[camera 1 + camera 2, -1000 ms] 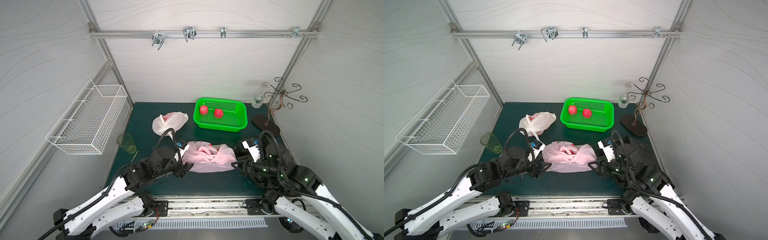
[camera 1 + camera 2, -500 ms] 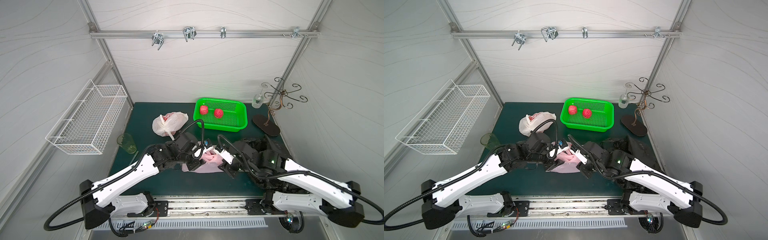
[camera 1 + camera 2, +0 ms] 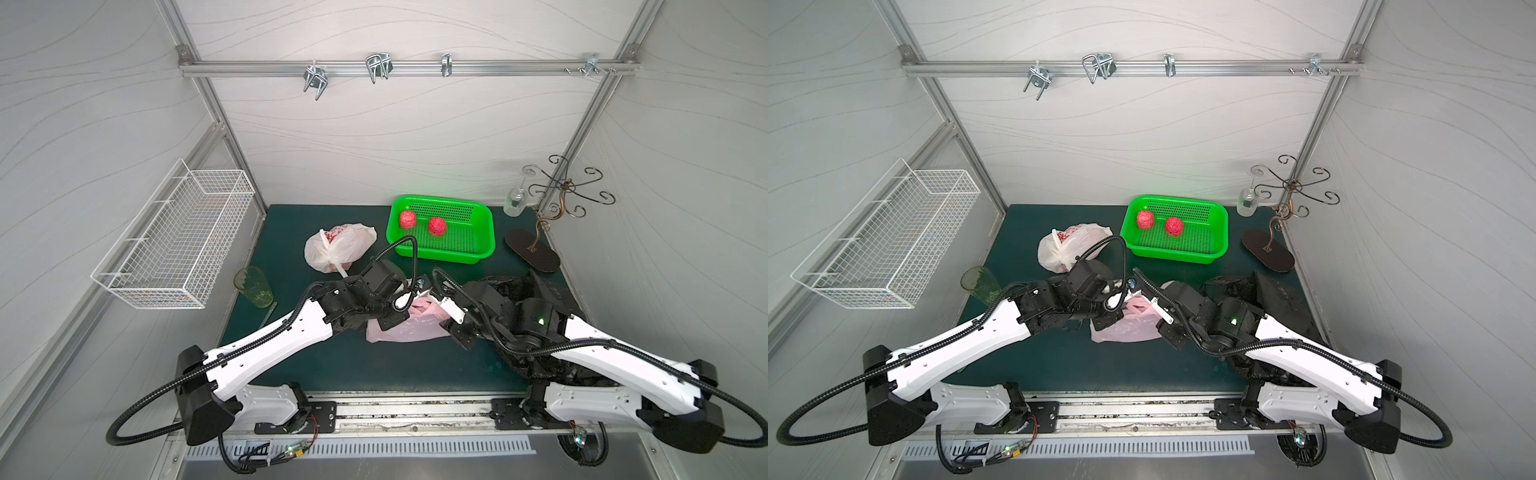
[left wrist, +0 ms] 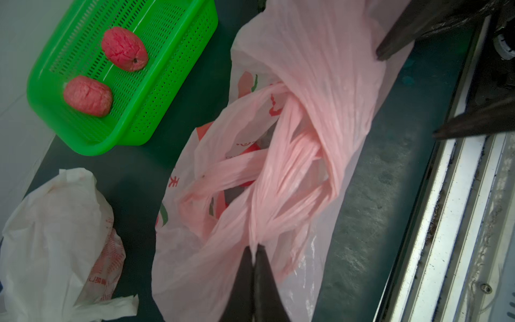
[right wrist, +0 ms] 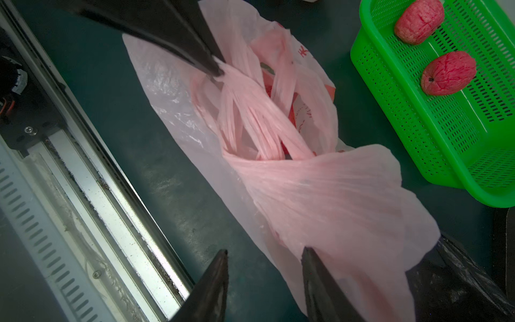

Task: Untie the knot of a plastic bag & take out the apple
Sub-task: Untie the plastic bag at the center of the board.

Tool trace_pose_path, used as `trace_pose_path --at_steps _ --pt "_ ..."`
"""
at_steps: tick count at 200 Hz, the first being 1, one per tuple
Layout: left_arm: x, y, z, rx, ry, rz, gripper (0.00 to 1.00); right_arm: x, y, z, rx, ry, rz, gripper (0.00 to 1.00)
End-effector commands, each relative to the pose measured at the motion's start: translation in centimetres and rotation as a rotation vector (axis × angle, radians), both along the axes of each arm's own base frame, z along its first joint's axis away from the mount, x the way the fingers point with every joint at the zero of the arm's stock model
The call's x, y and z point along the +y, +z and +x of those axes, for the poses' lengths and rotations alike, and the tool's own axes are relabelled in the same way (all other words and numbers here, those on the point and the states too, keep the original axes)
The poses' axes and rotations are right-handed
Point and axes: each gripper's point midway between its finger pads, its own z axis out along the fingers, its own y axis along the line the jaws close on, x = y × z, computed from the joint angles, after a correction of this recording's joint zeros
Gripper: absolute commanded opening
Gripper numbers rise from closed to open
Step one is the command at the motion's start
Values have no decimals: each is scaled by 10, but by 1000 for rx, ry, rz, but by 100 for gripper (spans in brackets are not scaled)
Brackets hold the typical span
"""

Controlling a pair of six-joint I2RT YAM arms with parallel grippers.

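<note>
A pink plastic bag (image 3: 405, 330) lies crumpled on the green mat between my two arms. Its handle strands (image 4: 281, 167) are twisted loosely together above its open mouth. My left gripper (image 4: 253, 248) is shut on a pinched strand of the pink film, and the right wrist view shows the same pinch (image 5: 218, 72). At the bag's other end my right gripper (image 5: 264, 250) is open: one finger (image 5: 315, 267) rests against the film, the other (image 5: 217, 267) stands over bare mat. The apple is hidden inside the bag.
A green basket (image 3: 482, 245) with two red wrinkled fruits (image 3: 437, 226) stands behind. A knotted white bag (image 3: 338, 247) lies at back left and a green cup (image 3: 253, 286) at left. A black bag (image 3: 511, 286), a metal stand (image 3: 536, 253) and a wall-mounted wire basket (image 3: 174, 245) are nearby.
Both arms have reached in from the near side to the pink bag. The left gripper has shut on a strand of the bag. The right gripper has narrowed but stays open.
</note>
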Motion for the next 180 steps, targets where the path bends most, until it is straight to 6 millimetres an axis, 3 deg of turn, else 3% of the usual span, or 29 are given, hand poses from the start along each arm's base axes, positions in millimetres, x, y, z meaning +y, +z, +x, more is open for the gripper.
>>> trace_pose_path --at_steps 1,24,60,147,180 --pt "-10 13 3 -53 -47 -23 0 6 22 5 -70 15 58 47" --pt "-8 17 1 -53 -53 -18 0 11 21 8 -93 46 34 60" --pt "-6 18 -1 -50 -56 -18 0 16 24 20 -171 43 -41 70" --pt "-5 18 -10 -29 -73 -47 0 52 35 41 -265 46 -51 74" --pt "-7 15 -15 -3 -87 -52 0 64 50 50 -371 40 -60 80"
